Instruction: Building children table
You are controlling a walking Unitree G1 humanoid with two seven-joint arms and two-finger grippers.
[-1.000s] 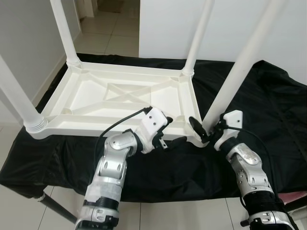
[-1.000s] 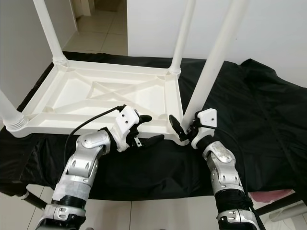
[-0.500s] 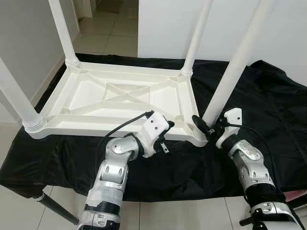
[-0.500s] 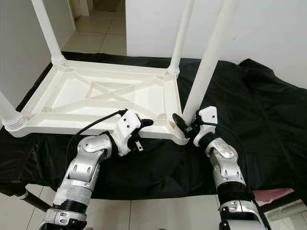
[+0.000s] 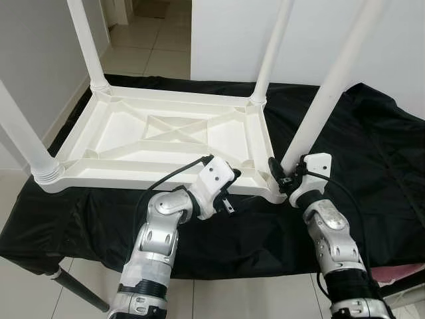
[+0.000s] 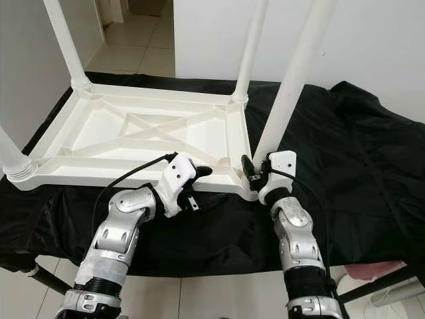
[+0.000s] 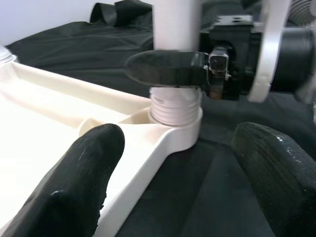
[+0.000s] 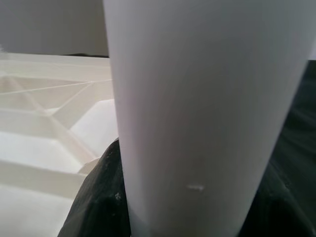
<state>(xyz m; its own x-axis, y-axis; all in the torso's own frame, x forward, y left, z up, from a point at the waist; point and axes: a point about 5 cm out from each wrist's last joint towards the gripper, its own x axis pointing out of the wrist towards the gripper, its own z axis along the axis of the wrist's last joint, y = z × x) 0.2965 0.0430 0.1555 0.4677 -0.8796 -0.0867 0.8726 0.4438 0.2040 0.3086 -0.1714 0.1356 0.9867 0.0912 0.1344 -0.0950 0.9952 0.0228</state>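
While the white plastic children's table (image 5: 166, 136) lies upside down on a tabletop draped in black cloth (image 5: 372, 139), with all four legs standing up from its corners, the right gripper (image 5: 284, 181) sits at the base of the near right leg (image 5: 319, 109), its jaws closed around the tube just above the ribbed collar (image 7: 175, 106) where the leg enters the corner socket. The left gripper (image 5: 227, 193) waits at the near rim of the frame, just beside that same corner, jaws spread wide and gripping nothing, one finger (image 7: 84, 173) over the white edge and the other over the cloth. The step in hand looks like seating or tightening this last leg. To do it well, the right arm should keep the tube square to the socket and turn or press along its axis, not sideways, while the left closes on the rim to brace the light frame against sliding on the slippery cloth
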